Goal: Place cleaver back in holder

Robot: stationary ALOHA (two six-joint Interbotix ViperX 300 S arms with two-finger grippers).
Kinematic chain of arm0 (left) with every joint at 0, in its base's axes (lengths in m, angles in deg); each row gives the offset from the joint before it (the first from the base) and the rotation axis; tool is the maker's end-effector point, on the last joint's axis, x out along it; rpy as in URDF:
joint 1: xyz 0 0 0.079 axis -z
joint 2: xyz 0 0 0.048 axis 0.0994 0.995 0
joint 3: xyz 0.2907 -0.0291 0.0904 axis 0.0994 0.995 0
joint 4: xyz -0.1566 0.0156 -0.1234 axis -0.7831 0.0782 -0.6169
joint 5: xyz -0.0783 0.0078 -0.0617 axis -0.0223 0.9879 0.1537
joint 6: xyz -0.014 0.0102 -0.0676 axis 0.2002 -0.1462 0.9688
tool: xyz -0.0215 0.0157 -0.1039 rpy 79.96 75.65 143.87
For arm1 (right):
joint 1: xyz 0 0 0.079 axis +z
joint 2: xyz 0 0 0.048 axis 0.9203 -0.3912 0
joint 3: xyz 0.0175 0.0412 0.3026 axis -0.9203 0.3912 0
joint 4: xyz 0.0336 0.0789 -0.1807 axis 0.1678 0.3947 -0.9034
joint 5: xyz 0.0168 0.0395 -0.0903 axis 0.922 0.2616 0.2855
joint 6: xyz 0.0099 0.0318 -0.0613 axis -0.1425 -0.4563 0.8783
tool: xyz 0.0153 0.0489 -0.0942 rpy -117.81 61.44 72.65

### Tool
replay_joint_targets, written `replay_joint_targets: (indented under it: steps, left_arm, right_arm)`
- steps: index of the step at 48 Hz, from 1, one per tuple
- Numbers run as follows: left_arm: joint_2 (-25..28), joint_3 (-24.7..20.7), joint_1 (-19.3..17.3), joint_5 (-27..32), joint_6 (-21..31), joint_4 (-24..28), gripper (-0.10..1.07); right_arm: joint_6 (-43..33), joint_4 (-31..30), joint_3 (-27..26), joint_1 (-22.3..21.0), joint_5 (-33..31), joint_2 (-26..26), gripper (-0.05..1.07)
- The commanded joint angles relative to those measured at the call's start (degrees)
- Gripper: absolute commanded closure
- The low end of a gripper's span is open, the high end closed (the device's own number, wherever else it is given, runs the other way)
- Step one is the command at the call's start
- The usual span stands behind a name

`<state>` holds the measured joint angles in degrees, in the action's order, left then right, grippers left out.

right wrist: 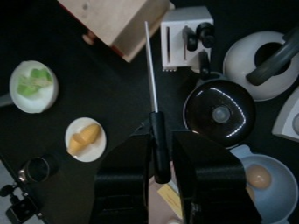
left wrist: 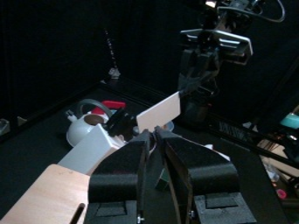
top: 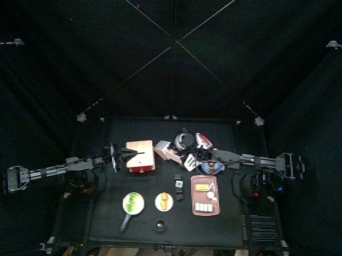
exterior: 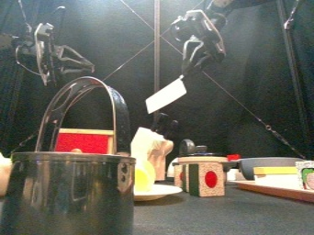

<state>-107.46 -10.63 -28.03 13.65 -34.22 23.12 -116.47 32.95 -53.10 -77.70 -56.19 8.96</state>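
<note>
My right jaws (right wrist: 156,140) grip the cleaver (right wrist: 149,74) by its handle, blade raised above the holder (right wrist: 114,19). Left jaws (left wrist: 160,162) look part open, empty.

The holder (right wrist: 114,22) is white, and the cleaver (right wrist: 153,96) above the black desk (right wrist: 70,92) shows a pale silvery blade with a black handle. One white pan (right wrist: 31,86) carries green pieces, a white plate carries yellow-orange ones. Another pan (right wrist: 219,109) is glossy black.

The cleaver (right wrist: 153,96) handle is hidden inside the right hand (right wrist: 158,166).
</note>
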Motion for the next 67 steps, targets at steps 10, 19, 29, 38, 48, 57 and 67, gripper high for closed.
replay_joint_targets:
  steps: [10,19,29,38,48,57,67]
  left_arm:
    - [-0.18,-0.44,-0.09,-0.18,0.0,-0.18,0.38]
    - [-0.18,-0.18,0.0,-0.18,0.0,-0.18,0.38]
    - [-0.18,-0.09,-0.09,-0.18,0.0,-0.18,0.38]
    - [-0.18,-0.09,-0.09,-0.18,0.09,-0.18,0.38]
    - [-0.18,0.0,0.0,-0.18,0.0,-0.18,0.38]
    - [-0.18,0.18,-0.09,-0.18,0.0,-0.18,0.38]
    - [-0.18,0.18,-0.09,0.0,0.09,-0.26,0.38]
  right_arm:
    - [4.48,2.99,-6.42,-1.93,-4.48,-4.39,0.51]
    - [4.75,1.67,-7.38,-3.25,-7.73,-6.15,0.51]
    - [5.54,1.49,-7.47,-3.34,-7.82,-6.24,0.51]
    - [8.09,2.46,-8.26,-3.43,-7.82,-7.03,0.51]
    - [8.53,2.2,-9.23,-3.52,-8.0,-8.09,0.51]
    - [8.53,2.11,-9.32,-3.52,-8.61,-8.17,0.51]
    - [8.53,2.02,-9.76,-3.52,-9.32,-7.82,0.51]
